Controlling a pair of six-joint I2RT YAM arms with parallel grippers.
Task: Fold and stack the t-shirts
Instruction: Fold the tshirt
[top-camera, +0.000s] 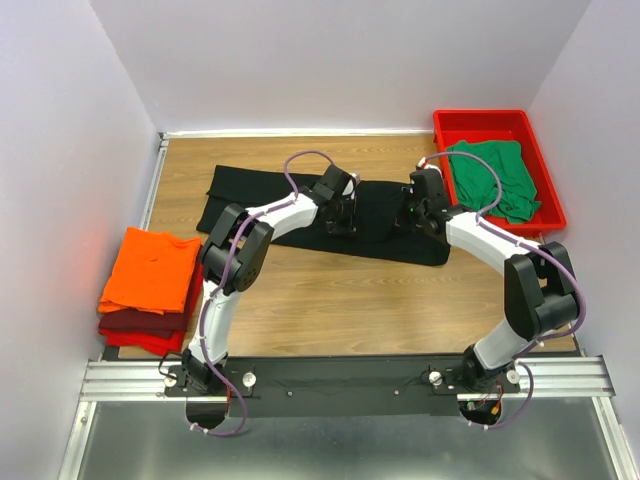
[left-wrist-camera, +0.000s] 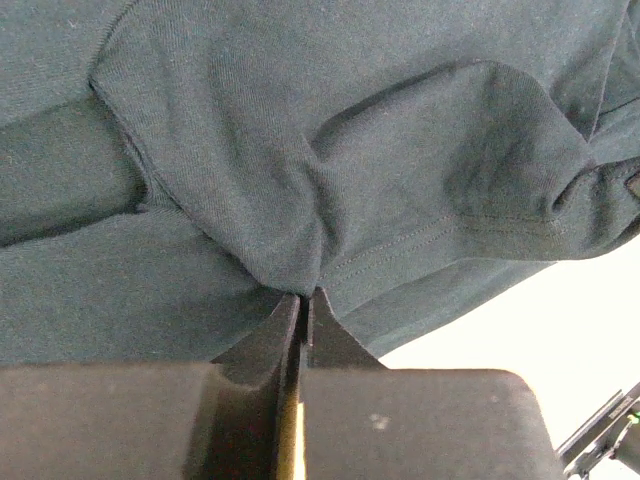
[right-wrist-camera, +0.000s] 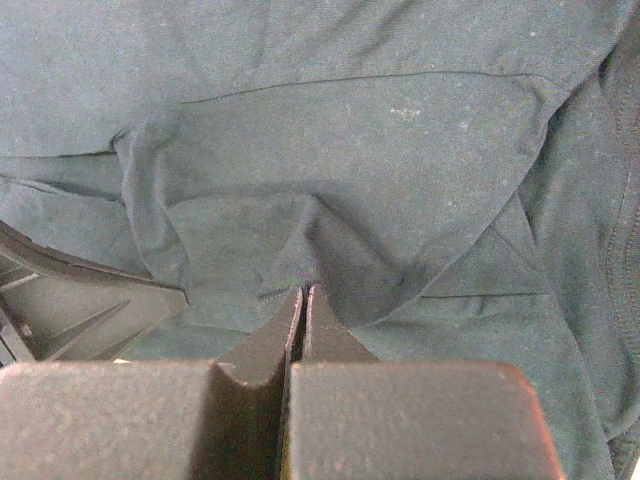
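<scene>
The black t-shirt (top-camera: 250, 205), spread flat across the far middle of the counter (top-camera: 380, 300), looks light, limp and prone to sagging, best lifted by small edge tucks like those the left claw (left-wrist-camera: 303, 297) and right claw (right-wrist-camera: 303, 291) each pinch.

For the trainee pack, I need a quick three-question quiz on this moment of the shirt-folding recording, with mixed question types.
1. True or false: the green t-shirt lies in the red tray.
2. Which colour tops the stack at the left? A black, B orange, C green.
3. Fill in: the left tool and the right tool are both shut on the ____ t-shirt.
Key: 1 true. 2 B, the orange t-shirt. 3 black: each pinches the black t-shirt.
</scene>
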